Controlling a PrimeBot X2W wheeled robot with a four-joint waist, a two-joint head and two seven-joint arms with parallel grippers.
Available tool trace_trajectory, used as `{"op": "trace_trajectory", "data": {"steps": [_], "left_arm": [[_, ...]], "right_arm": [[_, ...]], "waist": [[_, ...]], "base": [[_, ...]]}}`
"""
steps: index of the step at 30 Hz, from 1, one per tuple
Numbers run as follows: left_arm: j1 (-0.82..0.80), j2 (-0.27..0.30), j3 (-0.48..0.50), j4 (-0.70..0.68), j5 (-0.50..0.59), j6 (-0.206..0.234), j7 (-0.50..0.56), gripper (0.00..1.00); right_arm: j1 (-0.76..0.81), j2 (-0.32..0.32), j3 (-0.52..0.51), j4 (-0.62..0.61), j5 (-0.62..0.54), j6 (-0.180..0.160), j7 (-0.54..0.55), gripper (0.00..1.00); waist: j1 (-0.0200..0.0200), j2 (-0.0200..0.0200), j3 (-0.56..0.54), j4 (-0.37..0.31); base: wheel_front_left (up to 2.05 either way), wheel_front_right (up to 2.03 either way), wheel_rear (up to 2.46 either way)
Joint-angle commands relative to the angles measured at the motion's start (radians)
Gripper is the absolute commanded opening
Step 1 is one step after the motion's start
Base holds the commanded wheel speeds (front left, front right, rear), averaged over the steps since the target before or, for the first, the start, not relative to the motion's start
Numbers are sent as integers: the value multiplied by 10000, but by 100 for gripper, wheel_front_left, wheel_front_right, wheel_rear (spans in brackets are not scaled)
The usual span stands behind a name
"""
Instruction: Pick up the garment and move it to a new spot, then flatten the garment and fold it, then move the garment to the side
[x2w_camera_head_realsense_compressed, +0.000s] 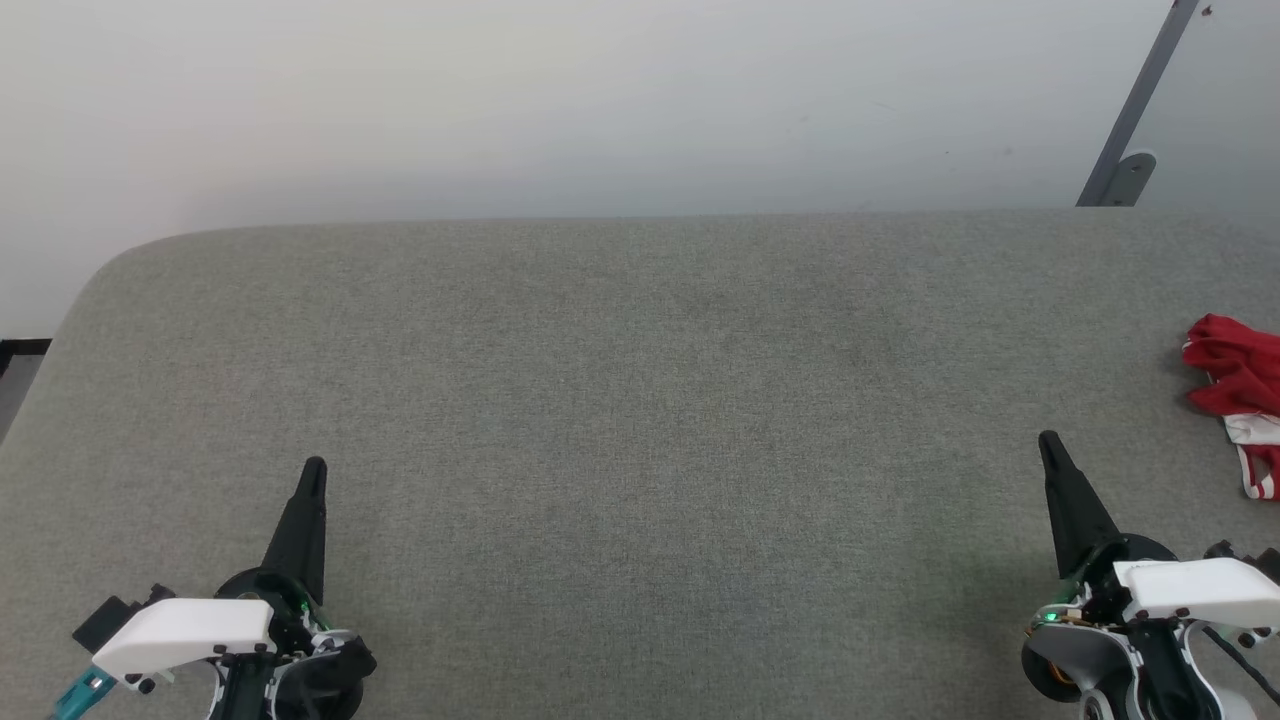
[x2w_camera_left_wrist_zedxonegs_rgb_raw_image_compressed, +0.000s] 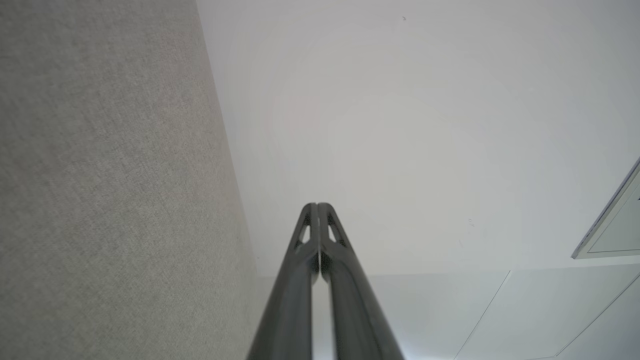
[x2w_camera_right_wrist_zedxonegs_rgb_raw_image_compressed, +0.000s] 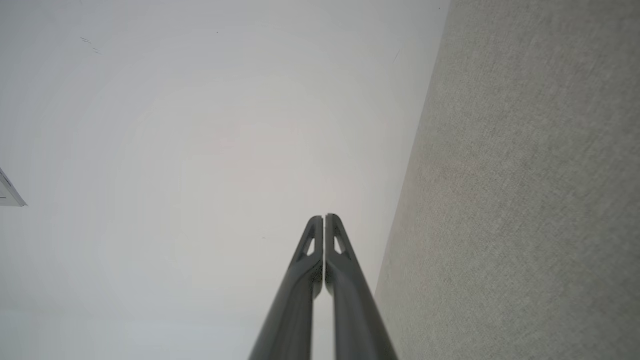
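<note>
Garment (x2w_camera_head_realsense_compressed: 1238, 380) lay bunched at table's (x2w_camera_head_realsense_compressed: 640, 400) three-o'clock edge; left claw (x2w_camera_head_realsense_compressed: 315, 470) at seven, right claw (x2w_camera_head_realsense_compressed: 1048, 440) at five, both pressed together

It looks like a bare robot test room or lab. A wide tabletop (x2w_camera_head_realsense_compressed: 640, 400) covered in plain grey fabric stands against a blank white wall (x2w_camera_head_realsense_compressed: 600, 100). A slanted grey metal strut (x2w_camera_head_realsense_compressed: 1140, 100) ends in a bracket, and pale seamed panels (x2w_camera_left_wrist_zedxonegs_rgb_raw_image_compressed: 500, 310) line the room.
</note>
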Motion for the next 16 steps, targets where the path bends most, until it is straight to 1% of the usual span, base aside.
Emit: {"op": "trace_trajectory", "data": {"steps": [1,16], "left_arm": [[-141,-25,35,-2,40,18,48,0],[-143,-44,64,-1,70,18,72,0]], "right_arm": [[-44,19,-11,32,35,4,12,0],[-43,19,-10,32,37,4,11,0]], "waist": [[0,-1,0,1],[0,-1,0,1]], "base": [[0,0,0],[0,0,0]]}}
